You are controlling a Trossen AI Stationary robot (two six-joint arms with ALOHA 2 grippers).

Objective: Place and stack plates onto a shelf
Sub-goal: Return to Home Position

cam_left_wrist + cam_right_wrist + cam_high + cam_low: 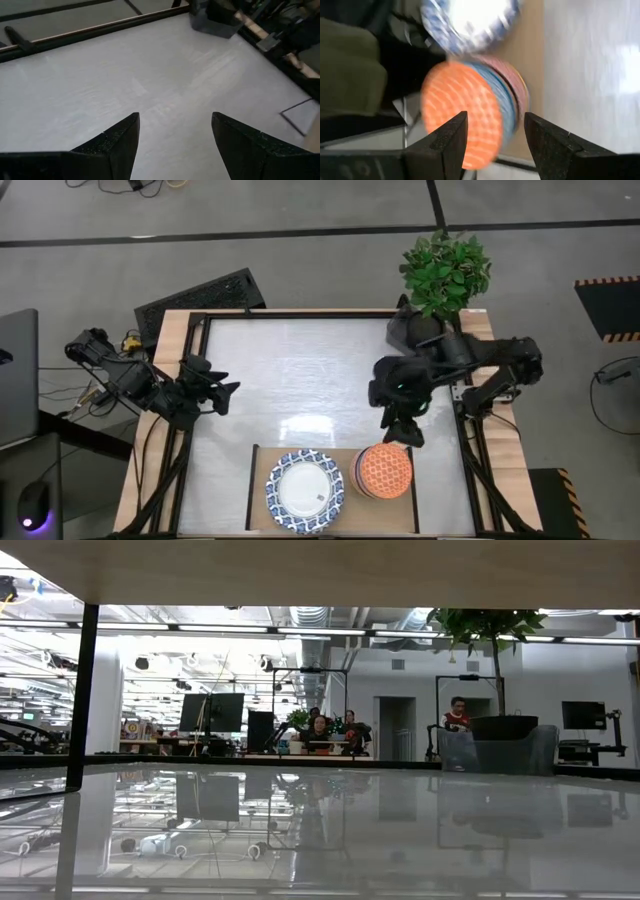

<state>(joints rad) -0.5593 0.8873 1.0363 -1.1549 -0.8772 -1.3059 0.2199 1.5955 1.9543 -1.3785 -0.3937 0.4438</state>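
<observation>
The shelf (262,480), a light-wood board with thin black side rails, stands at the table's near edge. On its left half lies a plate (305,492) with a blue-and-white rim and a white centre, also seen as plate (470,20) in the right wrist view. Beside it, on the shelf's right half, sits a stack of small dishes (385,471) with an orange patterned top (462,120). My right gripper (404,436) hangs open above the stack's far side, and its fingers (451,137) touch nothing. My left gripper (232,390) waits open at the table's left edge, over bare tabletop (165,80).
A potted plant (445,272) stands at the far right corner. A black keyboard-like slab (200,300) lies beyond the far left corner. The white tabletop (300,380) between the arms is free. In the low view the shelf's underside (320,570) and a black post (85,690) show.
</observation>
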